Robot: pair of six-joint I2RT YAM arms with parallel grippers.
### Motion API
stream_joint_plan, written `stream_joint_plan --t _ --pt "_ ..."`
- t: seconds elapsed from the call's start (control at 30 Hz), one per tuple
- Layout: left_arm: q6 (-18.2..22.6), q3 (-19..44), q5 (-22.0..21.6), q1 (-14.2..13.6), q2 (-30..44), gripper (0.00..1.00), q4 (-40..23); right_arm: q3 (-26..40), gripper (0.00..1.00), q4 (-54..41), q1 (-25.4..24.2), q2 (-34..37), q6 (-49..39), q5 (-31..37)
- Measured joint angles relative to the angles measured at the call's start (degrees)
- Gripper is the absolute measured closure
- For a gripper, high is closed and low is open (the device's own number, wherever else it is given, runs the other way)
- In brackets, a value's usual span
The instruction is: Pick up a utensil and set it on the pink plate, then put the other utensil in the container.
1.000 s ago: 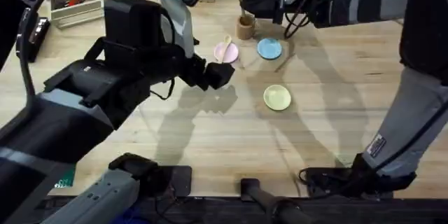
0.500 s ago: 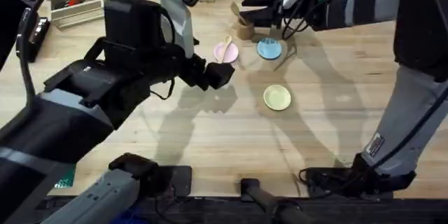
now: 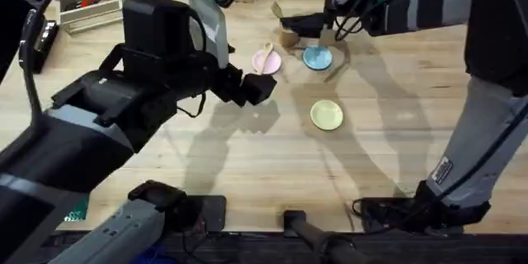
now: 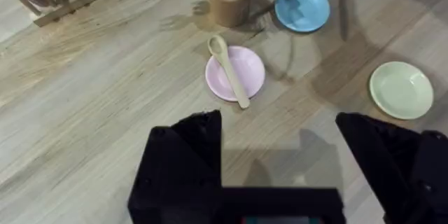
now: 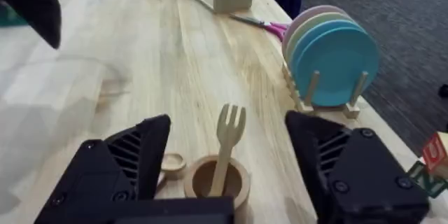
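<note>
The spoon (image 4: pixel 229 71) lies across the pink plate (image 4: pixel 246 77), bowl end over the rim toward the cup (image 4: pixel 227 7), handle overhanging the near edge. The fork (image 5: pixel 226 147) stands in the cup, tines up, leaning on the rim. Both placements look done, so the step in hand seems to be the release and retreat after dropping the fork.

The right gripper (image 5: pixel 227 175) hangs just above the cup, its fingers (image 5: pixel 133 157) wide apart on either side of the fork and touching neither fork nor cup. The left gripper (image 4: pixel 280 175) hovers over bare worktop (image 4: pixel 105 112) near the pink plate, fingers apart and empty. A blue plate (image 4: pixel 302 8) sits just beside the cup and a yellow-green plate (image 4: pixel 401 89) lies farther off; a plate rack (image 5: pixel 329 63) stands on the worktop behind the cup.

The next move, as I judge it, is a straight lift of the right arm, keeping the fingers spread so they don't catch the tines and tip the fork or cup over.
</note>
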Motion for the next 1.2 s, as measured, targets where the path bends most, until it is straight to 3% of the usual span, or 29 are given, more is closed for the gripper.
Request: stream_joint_plan --t 0.57,0.77,1.0,1.13,1.17,1.2 --pt "0.0 0.0 0.0 0.0 0.0 0.008 0.0 0.0 0.003 -0.6 -1.2 -5.1 11.9 -1.0" --pt "0.0 0.0 0.0 0.0 0.0 0.007 0.0 0.0 0.005 -7.1 -1.4 -7.4 12.4 4.8" --pt "0.0 0.0 0.0 0.0 0.0 0.007 0.0 0.4 0.004 -27.8 -1.4 -10.5 8.6 15.4" --pt "0.0 0.0 0.0 0.0 0.0 0.007 0.0 2.2 0.004 -43.9 -1.4 -14.6 3.0 23.6" --pt "0.0 0.0 0.0 0.0 0.0 0.007 0.0 4.0 0.004 -53.8 -1.4 -18.2 0.9 29.1" --pt "0.0 0.0 0.0 0.0 0.0 0.007 0.0 4.5 0.004 -56.8 -1.4 -19.5 0.3 31.1"
